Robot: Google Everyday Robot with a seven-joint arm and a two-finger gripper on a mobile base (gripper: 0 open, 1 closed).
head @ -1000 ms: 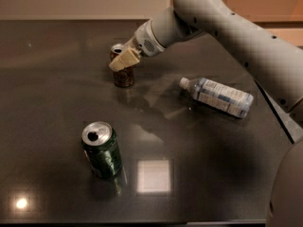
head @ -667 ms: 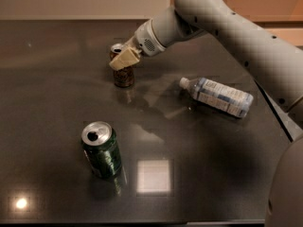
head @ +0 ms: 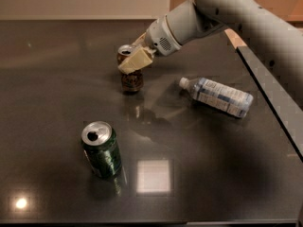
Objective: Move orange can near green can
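The orange can (head: 131,79) is held just above the back middle of the dark table, its silver top tilted slightly toward the camera. My gripper (head: 132,60) reaches in from the upper right and is shut on the can's upper part, with one cream fingertip (head: 136,60) across its front. The other finger is hidden behind the can. The green can (head: 102,150) stands upright at the front left of the table, well apart from the orange can and nearer the camera.
A clear plastic water bottle (head: 218,96) with a white cap lies on its side to the right of the orange can. The table's right edge (head: 270,98) runs diagonally at the right. My arm (head: 236,13) crosses the upper right.
The gripper and the orange can have shifted a little to the right together. The green can and the bottle have not moved.
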